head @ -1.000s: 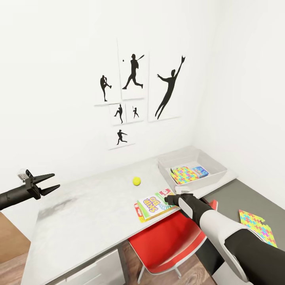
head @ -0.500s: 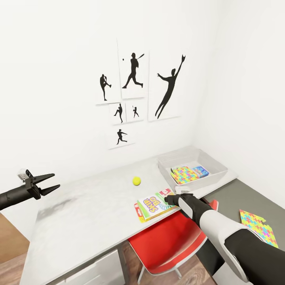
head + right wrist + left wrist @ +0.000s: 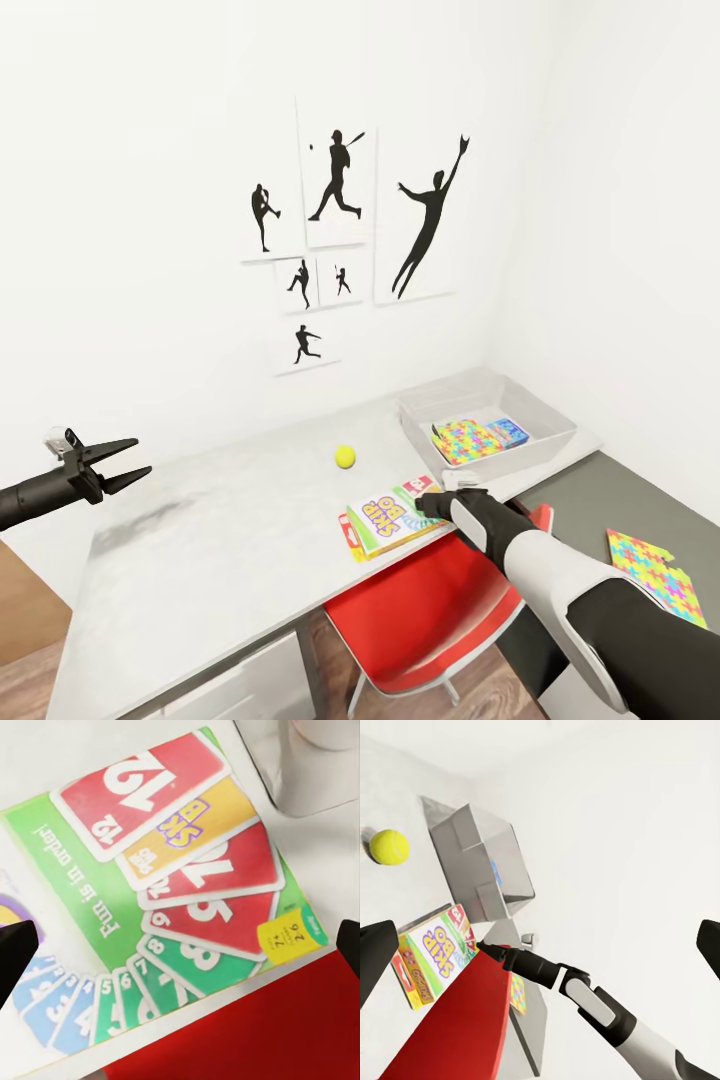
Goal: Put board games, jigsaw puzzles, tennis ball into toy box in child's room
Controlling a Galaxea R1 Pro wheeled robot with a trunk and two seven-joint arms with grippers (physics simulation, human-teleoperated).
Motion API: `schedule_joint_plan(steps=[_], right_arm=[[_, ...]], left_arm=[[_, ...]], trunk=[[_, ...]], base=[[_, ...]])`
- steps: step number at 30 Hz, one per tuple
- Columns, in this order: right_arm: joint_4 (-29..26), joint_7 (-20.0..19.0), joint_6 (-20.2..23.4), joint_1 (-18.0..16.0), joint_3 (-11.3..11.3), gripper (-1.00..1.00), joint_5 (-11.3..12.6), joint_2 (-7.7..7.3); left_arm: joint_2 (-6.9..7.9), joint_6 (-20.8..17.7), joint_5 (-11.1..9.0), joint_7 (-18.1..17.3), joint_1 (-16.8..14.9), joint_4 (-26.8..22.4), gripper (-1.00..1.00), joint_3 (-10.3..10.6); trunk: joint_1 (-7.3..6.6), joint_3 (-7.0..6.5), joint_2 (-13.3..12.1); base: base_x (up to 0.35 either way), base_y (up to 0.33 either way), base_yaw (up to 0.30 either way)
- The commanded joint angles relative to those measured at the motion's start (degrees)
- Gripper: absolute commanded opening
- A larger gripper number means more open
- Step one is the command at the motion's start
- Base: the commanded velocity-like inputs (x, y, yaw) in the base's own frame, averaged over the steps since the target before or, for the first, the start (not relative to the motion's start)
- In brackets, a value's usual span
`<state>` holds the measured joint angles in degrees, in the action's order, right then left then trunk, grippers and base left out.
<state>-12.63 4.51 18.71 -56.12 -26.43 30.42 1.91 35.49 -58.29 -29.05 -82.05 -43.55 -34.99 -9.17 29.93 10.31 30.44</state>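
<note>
The "SKIP BO" board game (image 3: 385, 520) lies flat at the table's (image 3: 230, 540) front edge, and its card-printed cover (image 3: 180, 885) is seen close up in the right wrist view. My right gripper (image 3: 430, 503) hovers open just over the box's right end, its fingers (image 3: 15, 952) spread wide. The tennis ball (image 3: 345, 457) rests behind the box. The toy box (image 3: 500, 463) at the table's right end holds a jigsaw puzzle (image 3: 465, 441) and a light blue board game (image 3: 507, 432). My left gripper (image 3: 110, 465) hangs open and empty past the table's left end.
A second jigsaw puzzle (image 3: 655, 577) lies on the lower dark grey desk (image 3: 590, 500) to the right. A red chair (image 3: 430, 610) is tucked under the table's front edge below my right arm. Black sports silhouettes (image 3: 340, 230) hang on the white wall behind.
</note>
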Motion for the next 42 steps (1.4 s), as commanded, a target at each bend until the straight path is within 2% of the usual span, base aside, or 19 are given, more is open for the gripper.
schedule_joint_plan(steps=[1,7,25,42], right_arm=[[-0.11,0.42,0.26,-0.04,-0.47,1.00,0.64,-0.07],[-0.11,0.41,0.27,-0.04,-0.47,1.00,0.69,-0.13],[-0.11,0.44,0.24,-0.05,-0.47,1.00,0.64,-0.08],[-0.11,0.50,0.14,-0.05,-0.47,1.00,0.61,-0.14]], left_arm=[[0.02,-0.60,-0.08,-0.13,-0.04,0.00,1.00,0.03],[0.02,-0.60,-0.12,-0.13,-0.04,0.00,1.00,0.03],[0.02,-0.60,-0.09,-0.13,-0.04,0.00,1.00,0.03],[0.02,-0.60,-0.11,-0.13,-0.04,0.00,1.00,0.03]], trunk=[[0.03,0.11,0.10],[0.03,0.11,0.10],[3.98,3.34,7.32],[3.98,3.34,7.32]], base=[[0.000,0.000,0.000],[0.000,0.000,0.000],[0.000,0.000,0.000],[0.000,0.000,0.000]])
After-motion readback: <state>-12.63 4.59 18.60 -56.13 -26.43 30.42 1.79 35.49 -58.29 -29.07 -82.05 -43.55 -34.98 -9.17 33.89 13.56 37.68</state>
